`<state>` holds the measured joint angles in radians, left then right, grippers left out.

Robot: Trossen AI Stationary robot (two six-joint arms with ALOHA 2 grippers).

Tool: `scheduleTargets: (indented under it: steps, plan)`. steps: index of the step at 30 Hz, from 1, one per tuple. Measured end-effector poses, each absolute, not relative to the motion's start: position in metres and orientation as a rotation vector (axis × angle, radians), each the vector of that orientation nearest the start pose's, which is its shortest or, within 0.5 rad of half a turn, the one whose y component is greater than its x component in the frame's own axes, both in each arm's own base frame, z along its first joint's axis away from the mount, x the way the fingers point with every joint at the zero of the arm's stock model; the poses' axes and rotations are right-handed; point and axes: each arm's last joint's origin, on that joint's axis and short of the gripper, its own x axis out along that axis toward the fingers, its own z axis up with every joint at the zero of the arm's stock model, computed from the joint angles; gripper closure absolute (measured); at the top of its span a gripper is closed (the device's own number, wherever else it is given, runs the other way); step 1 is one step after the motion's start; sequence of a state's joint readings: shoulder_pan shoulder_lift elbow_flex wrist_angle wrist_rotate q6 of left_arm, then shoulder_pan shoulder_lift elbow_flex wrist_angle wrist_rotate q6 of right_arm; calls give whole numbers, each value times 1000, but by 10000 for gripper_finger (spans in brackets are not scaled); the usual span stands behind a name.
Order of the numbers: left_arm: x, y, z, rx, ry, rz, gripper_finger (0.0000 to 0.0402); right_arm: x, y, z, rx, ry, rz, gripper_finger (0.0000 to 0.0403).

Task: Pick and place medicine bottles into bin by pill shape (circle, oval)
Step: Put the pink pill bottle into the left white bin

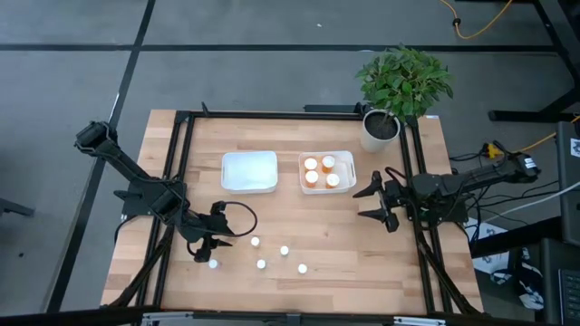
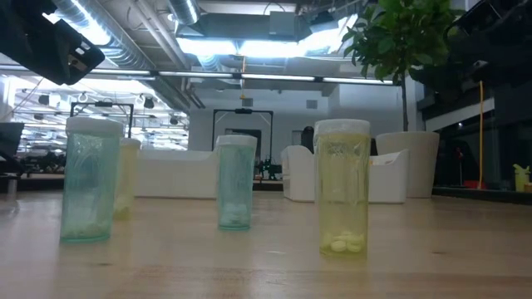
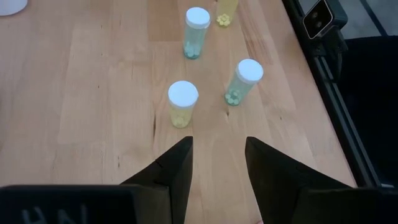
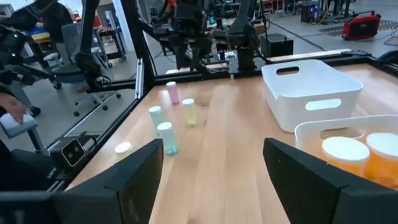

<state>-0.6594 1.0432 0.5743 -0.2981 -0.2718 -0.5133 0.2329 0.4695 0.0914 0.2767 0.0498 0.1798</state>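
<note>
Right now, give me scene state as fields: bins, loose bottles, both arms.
left bin: white bin, nothing visible inside
right bin: white bin holding four orange bottles
loose bottles: five small white-capped bottles standing on the table in front of the bins, pale green, blue or yellow tints in the left wrist view
left gripper: low beside the nearest loose bottle, jaws apart, holding nothing
right gripper: waiting at the table's right side, jaws open, empty
plant: back right corner, in a white pot
</note>
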Motion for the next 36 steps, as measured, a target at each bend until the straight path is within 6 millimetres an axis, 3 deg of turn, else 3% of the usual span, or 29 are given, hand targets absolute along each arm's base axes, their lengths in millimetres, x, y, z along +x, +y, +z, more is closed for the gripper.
scheduleTargets:
  steps: [13,20,28,36]
  plan:
    - [164,-117,208,-140,757,-180,261,128,29,177,186,130,170,124]
    - [164,-117,208,-141,757,-180,261,124,27,182,89,79,189,124]
    - [164,-117,208,-141,757,-180,261,119,22,175,112,155,151,124]
    - [164,-117,208,-140,757,-180,261,119,22,177,62,50,161,124]
